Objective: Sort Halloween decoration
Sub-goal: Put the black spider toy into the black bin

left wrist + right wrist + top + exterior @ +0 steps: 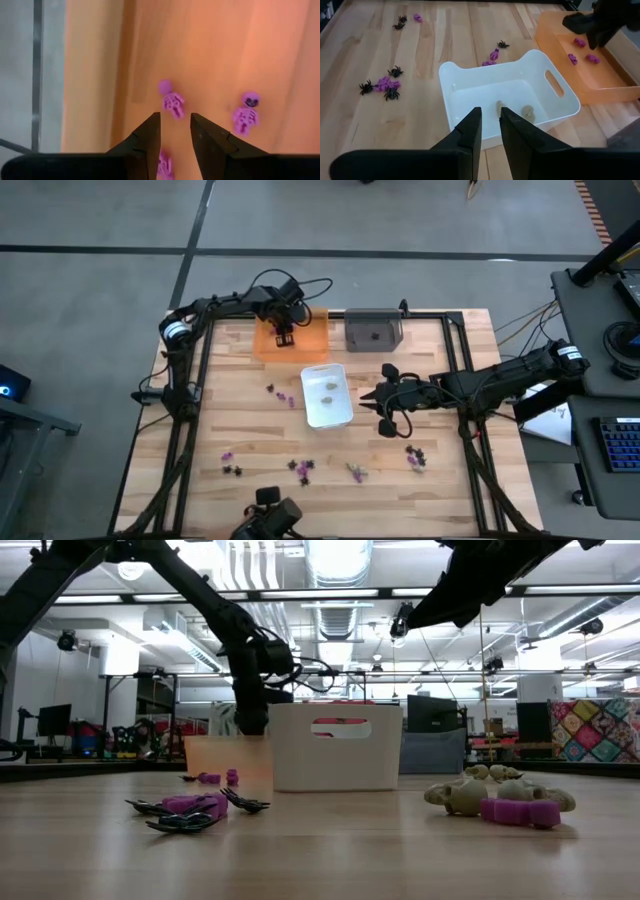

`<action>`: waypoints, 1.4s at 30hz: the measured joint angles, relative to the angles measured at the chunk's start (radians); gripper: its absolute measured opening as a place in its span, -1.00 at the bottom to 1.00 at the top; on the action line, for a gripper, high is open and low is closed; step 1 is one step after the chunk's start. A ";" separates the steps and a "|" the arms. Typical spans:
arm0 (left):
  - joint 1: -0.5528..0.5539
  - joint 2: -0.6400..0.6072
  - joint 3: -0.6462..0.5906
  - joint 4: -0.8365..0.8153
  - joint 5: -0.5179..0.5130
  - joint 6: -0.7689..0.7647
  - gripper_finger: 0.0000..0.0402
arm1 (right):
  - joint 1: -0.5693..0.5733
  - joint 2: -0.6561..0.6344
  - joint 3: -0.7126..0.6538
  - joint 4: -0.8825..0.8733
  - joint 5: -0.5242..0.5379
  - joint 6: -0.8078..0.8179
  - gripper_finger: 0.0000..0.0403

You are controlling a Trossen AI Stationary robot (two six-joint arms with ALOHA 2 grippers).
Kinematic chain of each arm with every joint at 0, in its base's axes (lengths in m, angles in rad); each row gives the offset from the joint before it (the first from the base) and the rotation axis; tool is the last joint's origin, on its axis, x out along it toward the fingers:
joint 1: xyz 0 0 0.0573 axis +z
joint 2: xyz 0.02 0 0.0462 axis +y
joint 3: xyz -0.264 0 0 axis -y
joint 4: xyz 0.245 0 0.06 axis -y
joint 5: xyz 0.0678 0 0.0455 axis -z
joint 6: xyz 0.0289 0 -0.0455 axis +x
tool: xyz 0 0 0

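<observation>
Sorting by colour: table [250, 440], then orange tray [315, 340], white tray [327, 417], grey tray [373, 332]. Left gripper [175, 131] over orange tray, fingers parted, empty, purple skeleton [173, 103] just beyond. Right gripper [490, 126] beside white tray, fingers narrowly apart, empty. Loose decorations [300, 468] on table front. Advice: lift clear before leaving tray

We see a wooden table [250, 430] carrying three trays along its far half. An orange tray [310, 340] sits just beside a grey tray [360, 323], and a white tray [340, 418] lies nearer the middle. Off the table's right edge stands a desk with a keyboard [620, 445].
</observation>
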 joint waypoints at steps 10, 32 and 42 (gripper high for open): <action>-0.051 -0.182 0.000 -0.106 0.035 -0.152 -0.61 | -0.002 0.001 0.005 0.008 0.020 0.168 -0.69; -0.606 -0.448 -0.002 0.011 0.071 -0.395 -0.61 | -0.002 0.001 0.006 -0.589 -0.009 0.870 -0.69; -0.793 -0.477 -0.091 0.210 0.064 -0.419 -0.61 | 0.008 0.000 -0.015 -0.572 -0.009 0.929 -0.63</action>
